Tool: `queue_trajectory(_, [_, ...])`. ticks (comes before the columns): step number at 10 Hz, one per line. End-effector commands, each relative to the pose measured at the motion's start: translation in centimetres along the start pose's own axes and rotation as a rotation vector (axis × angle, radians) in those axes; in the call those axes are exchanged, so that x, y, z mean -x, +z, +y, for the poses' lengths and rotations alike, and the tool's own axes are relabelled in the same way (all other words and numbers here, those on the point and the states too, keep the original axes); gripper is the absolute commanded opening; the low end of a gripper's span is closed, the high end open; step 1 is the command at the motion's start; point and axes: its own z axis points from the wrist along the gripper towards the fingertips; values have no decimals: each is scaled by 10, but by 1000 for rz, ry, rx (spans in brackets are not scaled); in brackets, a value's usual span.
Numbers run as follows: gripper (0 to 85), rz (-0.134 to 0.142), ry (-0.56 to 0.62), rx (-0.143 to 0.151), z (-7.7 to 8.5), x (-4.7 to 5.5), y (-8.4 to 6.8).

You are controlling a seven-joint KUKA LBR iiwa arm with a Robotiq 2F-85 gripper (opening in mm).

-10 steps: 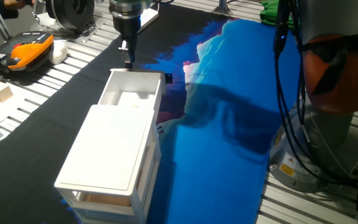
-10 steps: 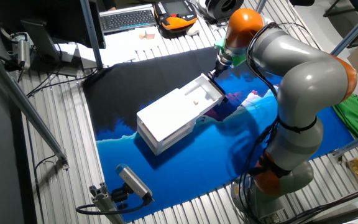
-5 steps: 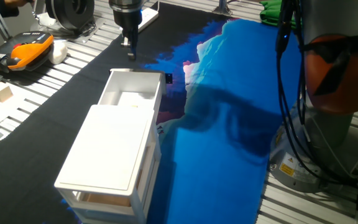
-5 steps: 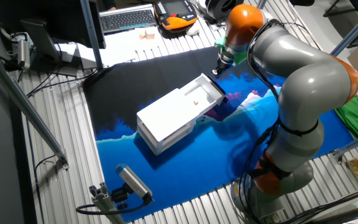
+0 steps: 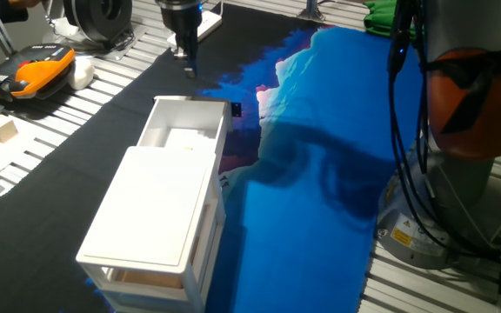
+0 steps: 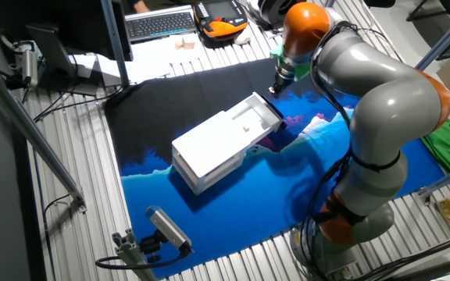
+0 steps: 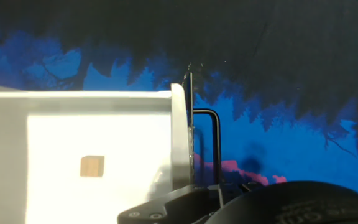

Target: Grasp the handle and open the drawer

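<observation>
The white drawer [image 5: 181,137] stands pulled out of the top of the white unit [image 5: 159,213], toward the far side. It also shows in the other fixed view [image 6: 250,117] and in the hand view [image 7: 98,143]. A small wooden cube [image 7: 92,166] lies inside it. The handle [image 7: 217,146] is a thin dark bar on the drawer's front face, with a black end piece [image 5: 236,109]. My gripper [image 5: 187,71] hangs above and just beyond the handle, apart from it and holding nothing. It also shows in the other fixed view [image 6: 275,87].
A blue and black cloth [image 5: 320,174] covers the table. An orange and black device [image 5: 37,69] and a wooden block [image 5: 0,130] lie at the left. A keyboard [image 6: 160,23] sits at the back. The arm's base [image 5: 459,200] stands at the right.
My gripper has risen straight up and away from the handle. The drawer and the unit have not moved.
</observation>
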Motion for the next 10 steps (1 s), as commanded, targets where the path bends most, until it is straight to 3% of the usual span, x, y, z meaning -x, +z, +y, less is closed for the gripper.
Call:
queue_trajectory(1, [0,1,1,9,0,-1,0])
queue_trajectory(10, [0,6,4,3,2,-2,-2])
